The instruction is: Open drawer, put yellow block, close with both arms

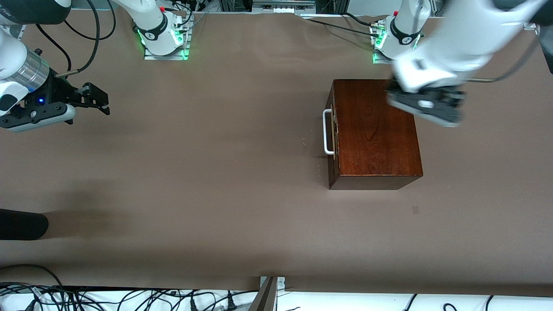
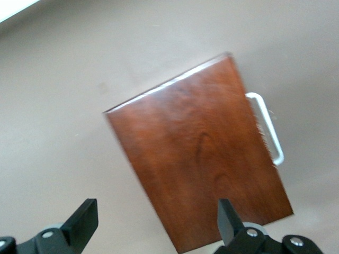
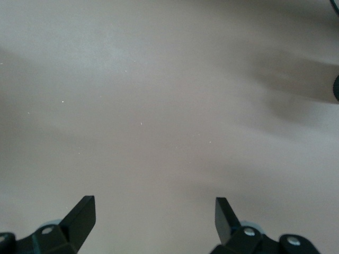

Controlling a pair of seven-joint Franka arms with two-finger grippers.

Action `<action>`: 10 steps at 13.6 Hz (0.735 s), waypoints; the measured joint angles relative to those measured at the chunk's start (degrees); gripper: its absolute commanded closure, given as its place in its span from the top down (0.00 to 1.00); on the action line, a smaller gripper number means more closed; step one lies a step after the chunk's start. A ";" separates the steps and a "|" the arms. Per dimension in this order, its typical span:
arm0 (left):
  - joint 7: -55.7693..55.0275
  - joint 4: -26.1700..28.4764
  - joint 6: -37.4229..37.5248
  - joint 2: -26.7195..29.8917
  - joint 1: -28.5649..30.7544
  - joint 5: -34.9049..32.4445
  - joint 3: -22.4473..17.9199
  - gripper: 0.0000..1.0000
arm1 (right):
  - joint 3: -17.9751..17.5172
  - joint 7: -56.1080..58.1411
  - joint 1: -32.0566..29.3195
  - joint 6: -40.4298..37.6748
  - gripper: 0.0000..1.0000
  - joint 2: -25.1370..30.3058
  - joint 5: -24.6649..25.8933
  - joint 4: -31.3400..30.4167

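Note:
The mahogany box [image 1: 376, 134] stands on the table toward the left arm's end. Its drawer is shut; the dark front [image 1: 332, 147] and white handle [image 1: 327, 131] face the right arm's end. The box [image 2: 201, 153] and handle [image 2: 267, 129] also show in the left wrist view. My left gripper [image 1: 425, 106] is open and empty over the box's edge nearest the left arm's base; its jaws stand wide apart in the left wrist view [image 2: 157, 219]. My right gripper [image 1: 100, 101] is open and empty over bare table at the right arm's end [image 3: 154, 217]. The yellow block is out of view.
The brown table surface [image 1: 216, 172] stretches between the box and the right gripper. A black rounded object [image 1: 21, 224] juts in at the right arm's end, nearer the front camera. Cables [image 1: 129, 300] lie along the table's near edge. The arm bases [image 1: 164, 39] stand along the top.

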State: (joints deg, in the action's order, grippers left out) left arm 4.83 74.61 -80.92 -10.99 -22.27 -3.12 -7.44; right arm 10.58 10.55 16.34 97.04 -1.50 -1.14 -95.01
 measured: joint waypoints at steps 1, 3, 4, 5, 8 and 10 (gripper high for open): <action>-0.04 0.70 -0.66 0.56 3.26 0.06 -0.16 1.00 | 0.00 -0.01 0.00 0.00 1.00 0.00 0.00 0.00; -0.09 4.06 -3.80 2.05 8.60 0.21 0.02 1.00 | 0.00 -0.02 0.00 0.00 1.00 0.00 0.00 0.00; -0.15 6.05 -5.55 2.87 11.00 0.28 0.42 1.00 | 0.00 -0.03 0.00 0.00 1.00 0.00 0.00 0.00; -0.28 7.57 -6.77 3.60 13.65 0.38 1.48 1.00 | 0.00 -0.03 0.00 0.00 1.00 0.00 0.00 0.01; -7.39 12.33 -8.64 7.02 20.52 0.46 7.01 1.00 | 0.00 -0.05 0.00 0.00 1.00 0.00 0.00 0.01; -10.11 18.17 -12.18 11.02 21.88 0.46 9.23 1.00 | 0.00 -0.05 0.00 0.00 1.00 0.00 0.00 0.00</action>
State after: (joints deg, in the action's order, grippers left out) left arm -5.28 92.77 -93.10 0.03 -0.39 -2.66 1.79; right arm 10.58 10.50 16.34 97.03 -1.50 -1.14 -95.00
